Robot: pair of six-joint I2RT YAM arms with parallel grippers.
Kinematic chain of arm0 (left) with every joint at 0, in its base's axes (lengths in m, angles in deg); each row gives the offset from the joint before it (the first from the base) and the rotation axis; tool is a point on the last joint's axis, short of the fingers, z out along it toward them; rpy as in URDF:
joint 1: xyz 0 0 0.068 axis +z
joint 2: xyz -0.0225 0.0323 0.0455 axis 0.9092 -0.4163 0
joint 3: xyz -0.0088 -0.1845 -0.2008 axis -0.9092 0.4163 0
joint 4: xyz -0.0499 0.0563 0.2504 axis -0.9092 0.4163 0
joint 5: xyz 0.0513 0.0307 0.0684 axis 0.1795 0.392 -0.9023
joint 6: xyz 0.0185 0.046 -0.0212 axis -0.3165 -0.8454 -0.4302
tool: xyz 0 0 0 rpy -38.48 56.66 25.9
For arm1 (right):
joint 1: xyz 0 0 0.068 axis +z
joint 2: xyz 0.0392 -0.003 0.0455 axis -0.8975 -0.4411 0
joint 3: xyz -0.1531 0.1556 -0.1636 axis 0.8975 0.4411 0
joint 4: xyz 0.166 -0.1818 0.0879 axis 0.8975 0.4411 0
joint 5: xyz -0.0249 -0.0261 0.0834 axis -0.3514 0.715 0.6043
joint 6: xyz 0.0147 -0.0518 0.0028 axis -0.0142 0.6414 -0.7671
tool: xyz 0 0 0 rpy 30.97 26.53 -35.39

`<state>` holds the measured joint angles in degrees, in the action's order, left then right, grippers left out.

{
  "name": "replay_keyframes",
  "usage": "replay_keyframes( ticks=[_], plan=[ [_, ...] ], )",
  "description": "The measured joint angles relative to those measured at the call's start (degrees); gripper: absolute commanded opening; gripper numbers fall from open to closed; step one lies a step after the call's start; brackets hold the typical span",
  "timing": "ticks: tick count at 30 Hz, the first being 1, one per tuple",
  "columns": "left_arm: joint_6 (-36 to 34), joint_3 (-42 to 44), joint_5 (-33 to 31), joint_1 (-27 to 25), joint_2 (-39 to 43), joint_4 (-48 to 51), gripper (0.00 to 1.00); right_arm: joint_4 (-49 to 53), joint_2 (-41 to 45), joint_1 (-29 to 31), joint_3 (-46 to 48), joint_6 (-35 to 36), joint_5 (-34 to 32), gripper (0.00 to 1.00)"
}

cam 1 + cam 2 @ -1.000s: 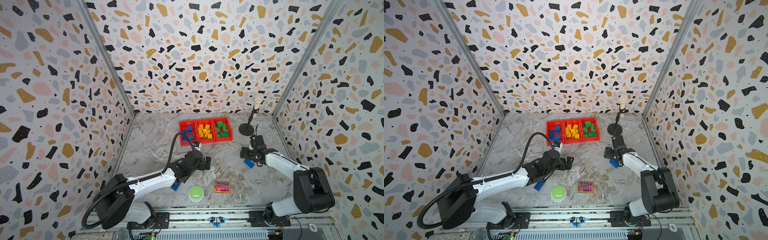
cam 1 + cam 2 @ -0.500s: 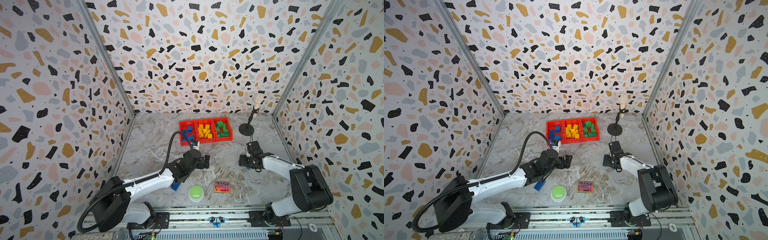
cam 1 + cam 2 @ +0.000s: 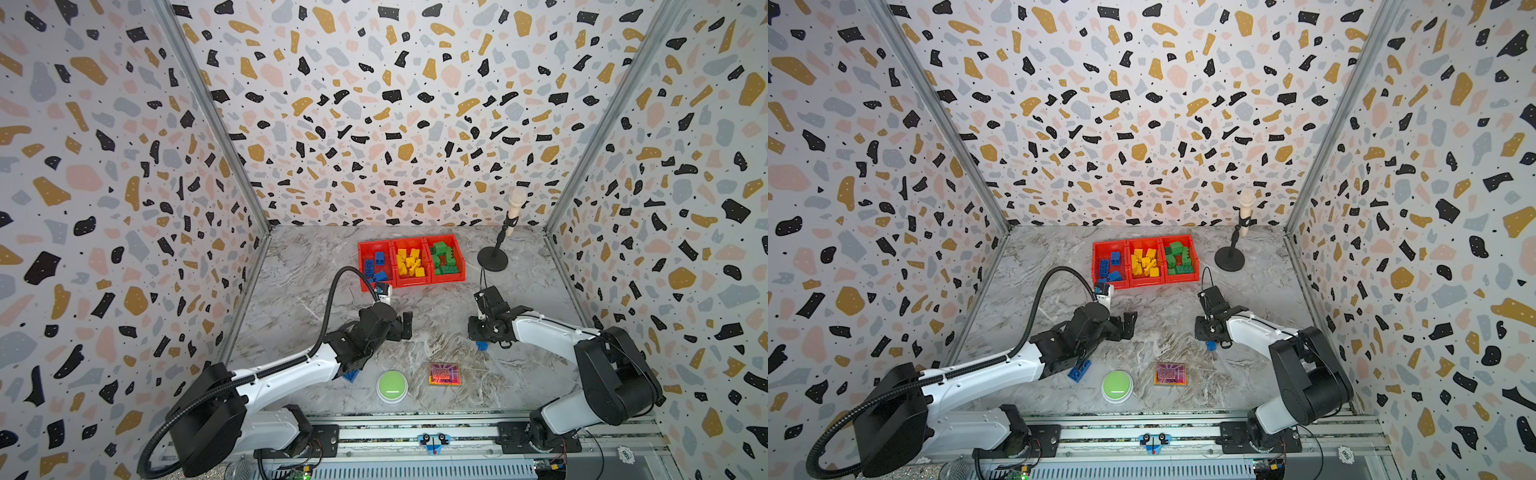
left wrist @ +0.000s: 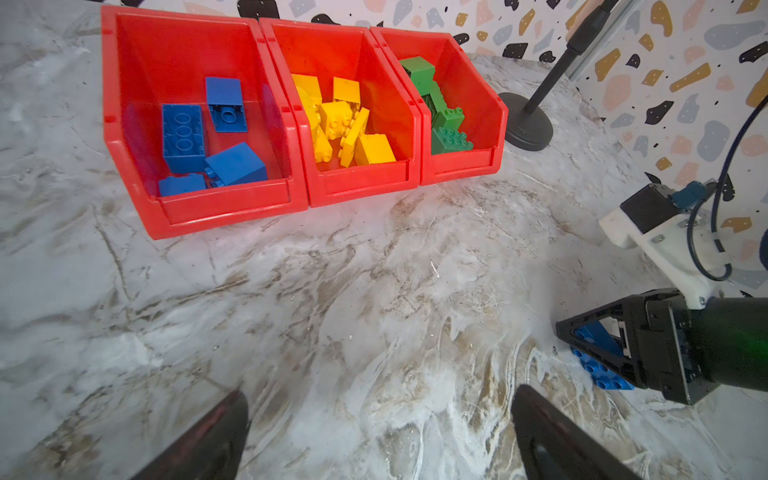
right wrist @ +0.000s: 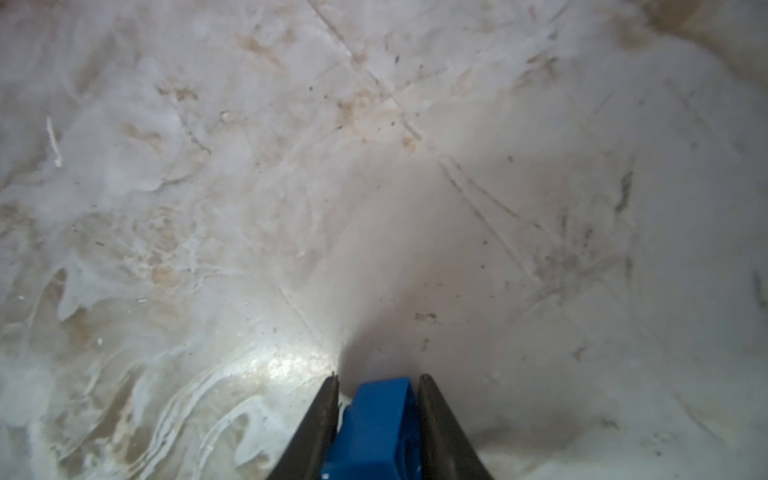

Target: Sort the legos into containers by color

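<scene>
Looks like a robotics lab test cell, not a home or shop. Boxed in on three sides by terrazzo-print panels (image 3: 374, 124) joined at bare metal corner posts (image 3: 224, 133). Floored with a marble-print tabletop (image 3: 436, 299). Fitted with a left robot arm (image 3: 291, 370) and a right robot arm (image 3: 548, 330), both mounted on an aluminium rail (image 3: 374, 434) along the front edge. Furnished only with staged props, such as a microphone on a stand (image 3: 505, 237), a green button (image 3: 392, 386), red bins (image 3: 415, 281) of toy bricks (image 3: 409, 264).

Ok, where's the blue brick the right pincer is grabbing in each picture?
In a top view: blue brick under the right pincer, right of middle.
In a top view: same place.
Left wrist: inside that pincer.
Right wrist: close-up between its fingers.
Shared landmark: the right pincer.
</scene>
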<state>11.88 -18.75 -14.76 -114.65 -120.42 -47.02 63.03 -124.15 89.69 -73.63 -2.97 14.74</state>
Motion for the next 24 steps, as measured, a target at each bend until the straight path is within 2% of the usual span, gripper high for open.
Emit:
replay_keyframes(
  ticks=[8,13,18,24],
  plan=[
    [0.04,0.85,-2.47,0.0,4.66,2.05,1.0,2.03,-0.11,2.05,-5.75,-0.11,0.15,0.33],
    [0.31,2.08,-3.85,0.0,7.34,3.28,1.0,3.48,-0.11,2.27,-8.09,0.57,-0.52,0.52],
    [0.68,3.45,-5.07,0.0,8.87,3.85,1.0,5.84,0.39,3.19,-8.11,0.92,-1.25,0.64],
    [0.66,3.41,-5.55,0.0,8.24,4.2,1.0,7.28,3.17,5.4,-4.85,0.96,-0.79,0.67]
  ],
)
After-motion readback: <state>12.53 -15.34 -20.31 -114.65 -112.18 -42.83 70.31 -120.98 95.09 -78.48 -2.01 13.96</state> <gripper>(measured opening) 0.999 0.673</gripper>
